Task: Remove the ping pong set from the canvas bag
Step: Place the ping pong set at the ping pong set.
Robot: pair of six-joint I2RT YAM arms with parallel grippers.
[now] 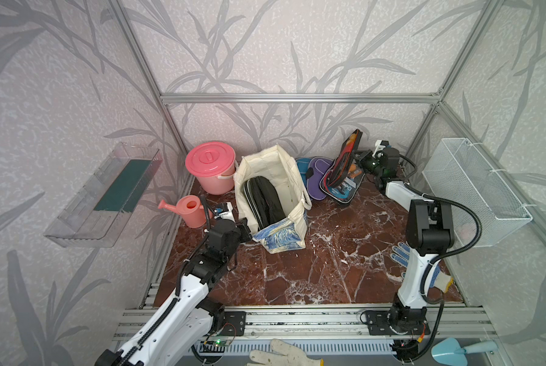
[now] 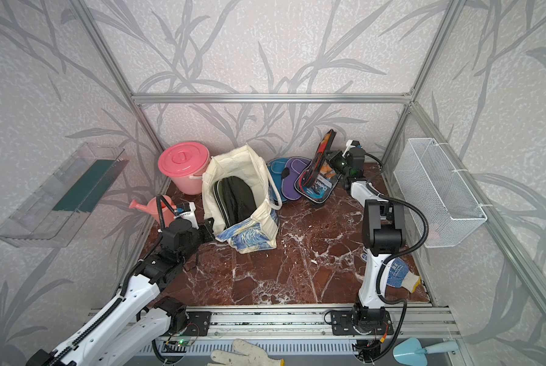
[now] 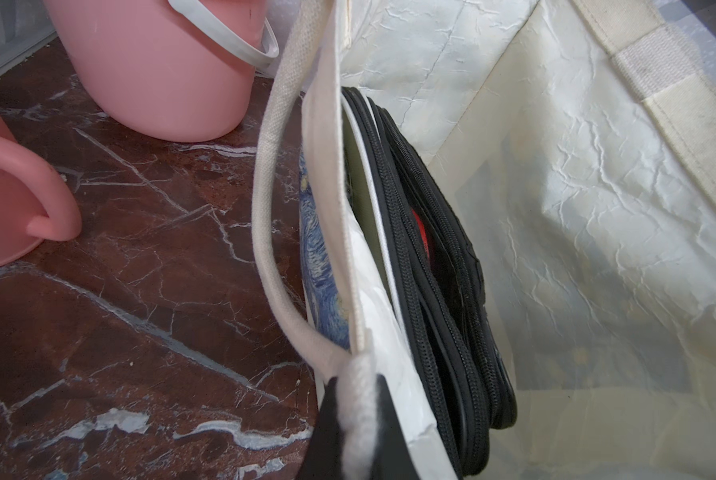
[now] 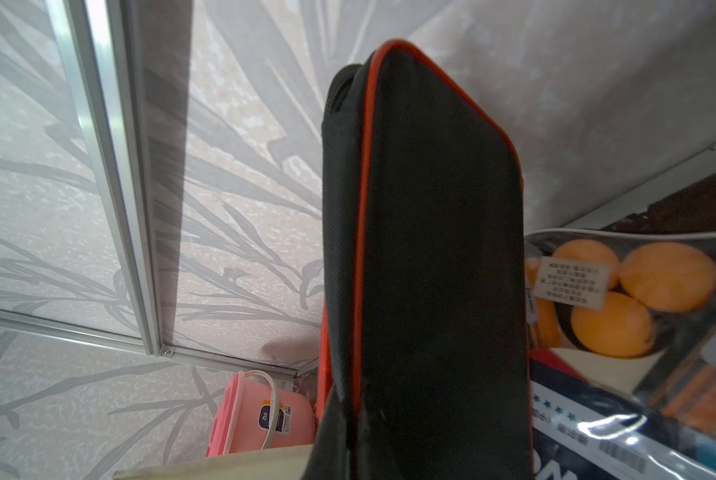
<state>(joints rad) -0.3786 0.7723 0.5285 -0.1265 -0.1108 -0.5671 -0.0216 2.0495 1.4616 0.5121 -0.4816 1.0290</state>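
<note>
The cream canvas bag (image 1: 281, 236) (image 2: 249, 236) stands open mid-table with black zipped cases (image 1: 263, 202) (image 3: 431, 291) of the ping pong set upright inside. My left gripper (image 1: 248, 233) (image 3: 358, 382) is shut on the bag's near rim by the rope handle. My right gripper (image 1: 359, 160) (image 4: 356, 436) is shut on a black-red case (image 1: 349, 158) (image 4: 431, 249), held upright above the back right floor. Below it lie a teal case (image 1: 301, 168), a purple case (image 1: 321, 177) and a clear case (image 1: 343, 188) with orange balls (image 4: 668, 276).
A pink lidded bucket (image 1: 210, 166) and a pink watering can (image 1: 189, 209) stand left of the bag. A white wire basket (image 1: 474, 193) hangs on the right wall, a clear shelf (image 1: 103, 196) on the left. A dotted glove (image 1: 401, 256) lies by the right arm.
</note>
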